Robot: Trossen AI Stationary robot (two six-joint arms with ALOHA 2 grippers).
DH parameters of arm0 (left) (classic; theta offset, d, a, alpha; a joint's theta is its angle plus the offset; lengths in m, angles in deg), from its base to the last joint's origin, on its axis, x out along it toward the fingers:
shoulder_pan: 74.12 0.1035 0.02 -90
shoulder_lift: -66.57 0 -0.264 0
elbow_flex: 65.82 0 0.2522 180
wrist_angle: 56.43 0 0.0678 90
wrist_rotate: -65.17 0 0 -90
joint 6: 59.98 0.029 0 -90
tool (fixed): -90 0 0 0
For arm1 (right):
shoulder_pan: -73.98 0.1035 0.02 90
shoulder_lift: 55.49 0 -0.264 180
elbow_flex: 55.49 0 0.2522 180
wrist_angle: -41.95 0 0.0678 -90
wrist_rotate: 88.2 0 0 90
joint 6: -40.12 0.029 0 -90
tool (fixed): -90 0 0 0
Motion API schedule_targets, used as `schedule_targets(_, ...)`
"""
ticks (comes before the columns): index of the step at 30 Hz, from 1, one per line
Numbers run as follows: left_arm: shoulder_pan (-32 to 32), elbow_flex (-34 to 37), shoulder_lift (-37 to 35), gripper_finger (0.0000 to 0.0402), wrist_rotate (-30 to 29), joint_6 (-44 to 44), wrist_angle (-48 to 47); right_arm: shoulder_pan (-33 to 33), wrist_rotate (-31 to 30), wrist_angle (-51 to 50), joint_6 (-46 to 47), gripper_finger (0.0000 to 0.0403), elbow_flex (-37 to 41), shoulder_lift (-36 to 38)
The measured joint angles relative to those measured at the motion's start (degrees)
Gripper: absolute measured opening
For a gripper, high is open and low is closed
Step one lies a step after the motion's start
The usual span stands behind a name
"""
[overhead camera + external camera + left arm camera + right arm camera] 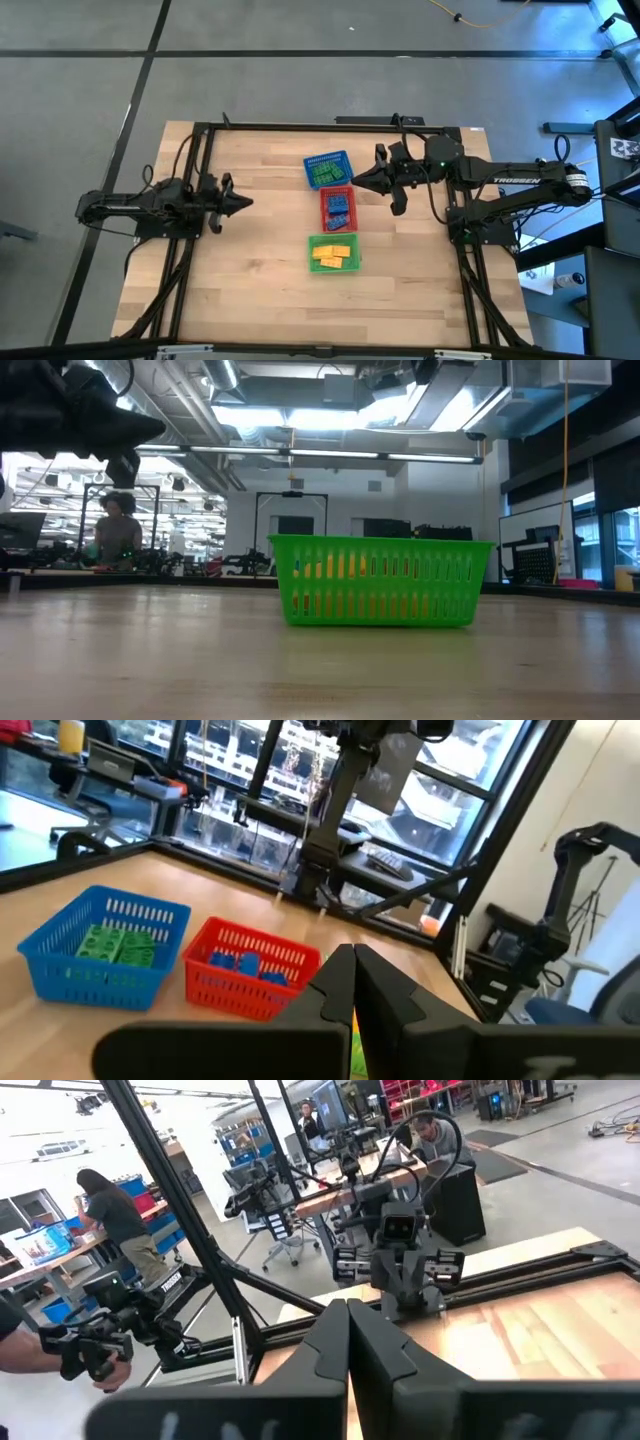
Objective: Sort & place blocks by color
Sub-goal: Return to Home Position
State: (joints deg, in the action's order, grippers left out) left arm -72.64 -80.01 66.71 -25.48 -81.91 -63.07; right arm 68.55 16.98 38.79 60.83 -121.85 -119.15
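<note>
Looking down on the wooden table (250,290), we're seeing three baskets sitting in a column in its middle, each just beside the next. The blue basket (95,982) is sitting at the top of the overhead picture, the red basket (235,998) is in the middle, and the green basket (380,605) is at the bottom.

Every block we're spotting is lying inside a basket. The green blocks (120,942) are lying in the blue basket; the blue blocks (242,965) are in the red basket; the yellow blocks (333,256) are in the green basket, and from table height we're seeing their yellow showing through the mesh.

The left gripper (246,203) is hanging over the left half of the table, well apart from the baskets and pointing toward them. Its fingers (335,990) are pressing together with nothing between them.

The right gripper (356,181) is hanging on the other side, with its tip just beside the spot where the blue and red baskets are meeting. Its fingers (335,1342) are squeezing together too, and it's gripping nothing.

Beyond the table we're seeing a person (117,525) standing at a bench in the workshop.
</note>
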Motion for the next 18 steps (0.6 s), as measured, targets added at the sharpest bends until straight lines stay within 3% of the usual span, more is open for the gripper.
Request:
schedule_targets(11, 0.00, 0.00, 0.00, 0.0000, -0.29, 3.11, -0.74, 0.00, 1.66, -0.18, -1.78, 0.0002, 0.00, 0.00)
schedule_targets(18, 0.00, 0.00, 0.00, 0.0000, -0.30, 3.06, -0.72, 0.00, 4.02, -11.33, -5.23, 0.0002, 0.04, 3.01)
